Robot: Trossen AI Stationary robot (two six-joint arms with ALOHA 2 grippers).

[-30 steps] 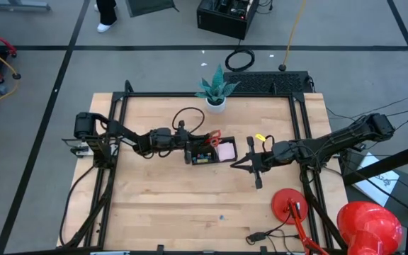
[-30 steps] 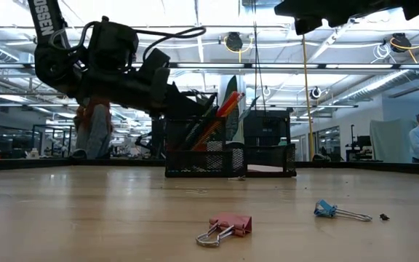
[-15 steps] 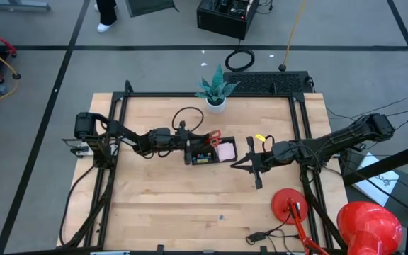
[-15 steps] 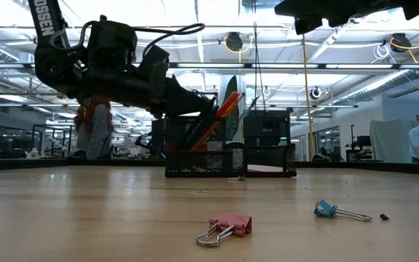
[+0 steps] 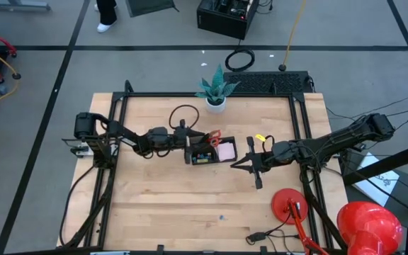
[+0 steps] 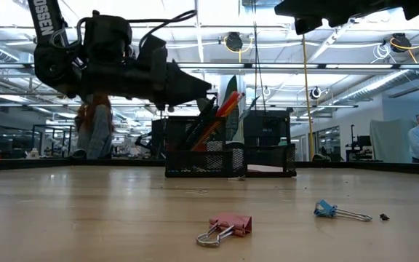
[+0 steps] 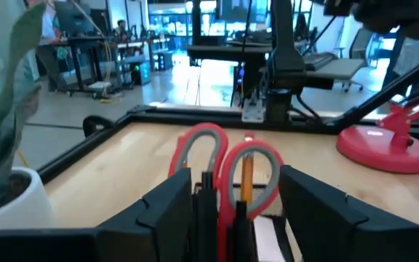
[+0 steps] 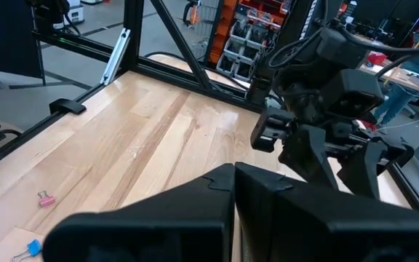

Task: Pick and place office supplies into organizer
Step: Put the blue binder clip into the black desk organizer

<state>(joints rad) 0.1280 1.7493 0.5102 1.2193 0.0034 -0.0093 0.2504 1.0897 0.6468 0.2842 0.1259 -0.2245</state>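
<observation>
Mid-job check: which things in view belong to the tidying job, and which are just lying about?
Job:
black mesh organizer
red-handled scissors
orange pencil
pink sticky-note pad
pink binder clip
blue binder clip
open left gripper

Lying about:
green plant in white pot
red round-based lamp

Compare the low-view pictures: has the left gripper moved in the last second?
Yes. The left gripper has risen and levelled out, now above the organizer rim instead of dipping into it; its fingers stand open.

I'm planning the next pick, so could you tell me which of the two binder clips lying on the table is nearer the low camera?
The pink binder clip; it lies lower and closer in the low view, with its wire loop pointing left. The blue clip sits farther back and to the right.
</observation>
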